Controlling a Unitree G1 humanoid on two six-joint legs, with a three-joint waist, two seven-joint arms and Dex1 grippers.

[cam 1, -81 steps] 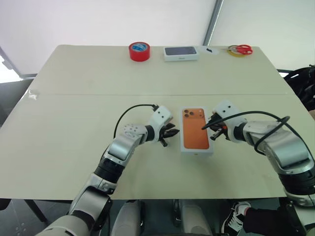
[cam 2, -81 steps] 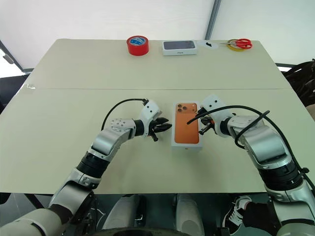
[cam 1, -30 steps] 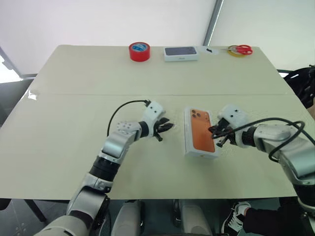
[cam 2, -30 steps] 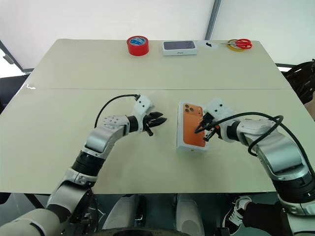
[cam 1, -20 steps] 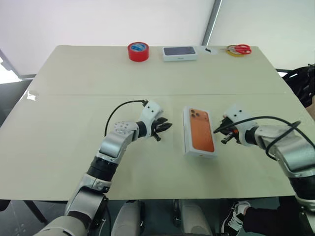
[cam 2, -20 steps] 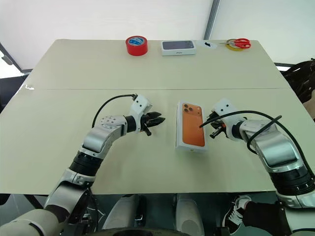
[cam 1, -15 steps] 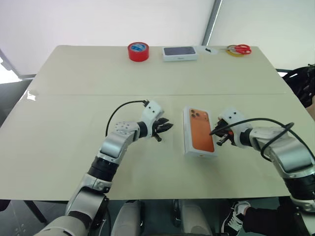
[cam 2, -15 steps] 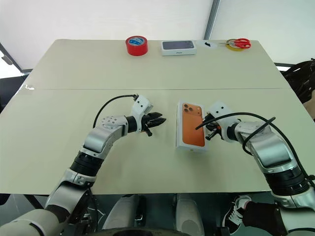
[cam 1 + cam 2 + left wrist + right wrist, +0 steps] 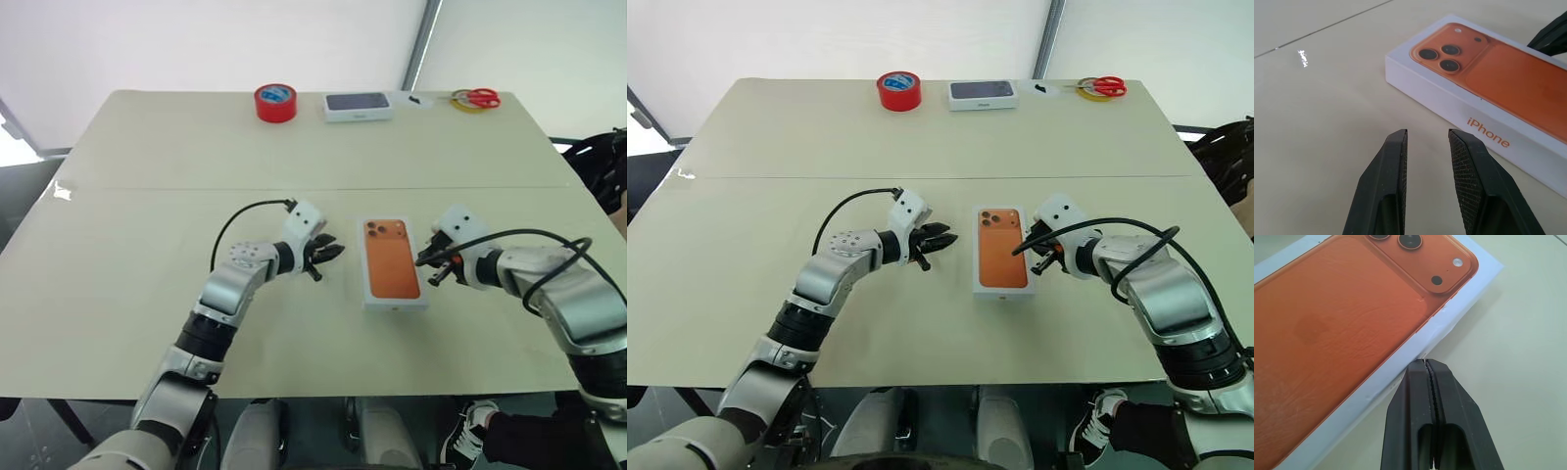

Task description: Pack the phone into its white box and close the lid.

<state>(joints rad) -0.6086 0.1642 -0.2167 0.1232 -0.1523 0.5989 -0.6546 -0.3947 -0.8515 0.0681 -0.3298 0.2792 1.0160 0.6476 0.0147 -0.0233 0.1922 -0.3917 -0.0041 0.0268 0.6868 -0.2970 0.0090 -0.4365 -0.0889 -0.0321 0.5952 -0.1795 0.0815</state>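
Note:
The lid point(image 9: 392, 259), white with an orange phone printed on top, lies closed and flat at the middle of the table. It covers the white box, and the phone is hidden. My left gripper point(image 9: 330, 259) hovers a short way left of the lid, apart from it. Its fingers point(image 9: 1396, 161) stand slightly open with nothing between them. My right gripper point(image 9: 431, 267) is shut and empty. Its joined fingertips point(image 9: 1425, 363) are at the lid's right long side, near the printed-camera end.
Along the far edge stand a red tape roll point(image 9: 276, 102), a white box with a dark picture on top point(image 9: 360, 106), and red-handled scissors on a yellow ring point(image 9: 478, 98). A seam point(image 9: 196, 188) crosses the table behind the lid.
The lidded box was askew a second ago and now lies square to me. My right gripper drew back, then returned to its right side. The left gripper stayed put.

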